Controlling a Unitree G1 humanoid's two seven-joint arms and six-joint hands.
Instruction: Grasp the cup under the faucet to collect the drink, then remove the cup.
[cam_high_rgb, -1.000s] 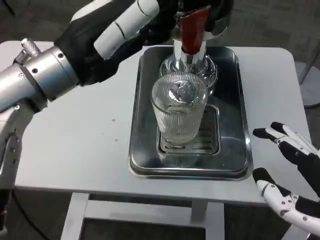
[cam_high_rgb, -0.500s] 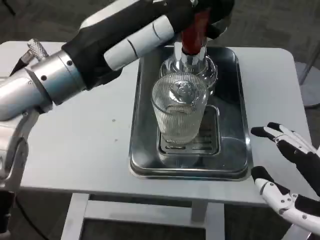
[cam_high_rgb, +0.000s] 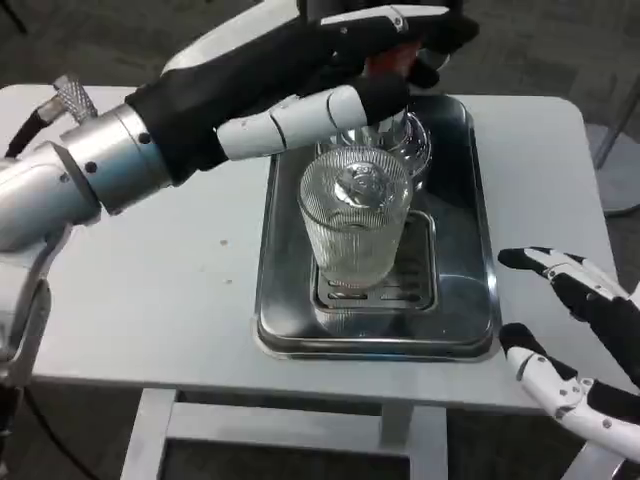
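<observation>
A clear ribbed glass cup (cam_high_rgb: 356, 228) stands upright on the drain grate of a steel tray (cam_high_rgb: 470, 300), right below the chrome faucet (cam_high_rgb: 410, 140). My left hand (cam_high_rgb: 335, 60) reaches over the faucet from the left, its fingers spread open about the red tap handle (cam_high_rgb: 392, 60), which it mostly hides. My right hand (cam_high_rgb: 575, 335) hovers at the table's right front corner, fingers spread, holding nothing, clear of the tray and the cup.
The white table (cam_high_rgb: 150, 290) has bare surface left of the tray and a narrow strip on the right. My left forearm (cam_high_rgb: 90, 170) crosses above the table's back left. The table's front edge lies just below the tray.
My left hand has moved right and forward onto the red tap handle, now covering most of it. The right hand has barely shifted. The cup stays in place.
</observation>
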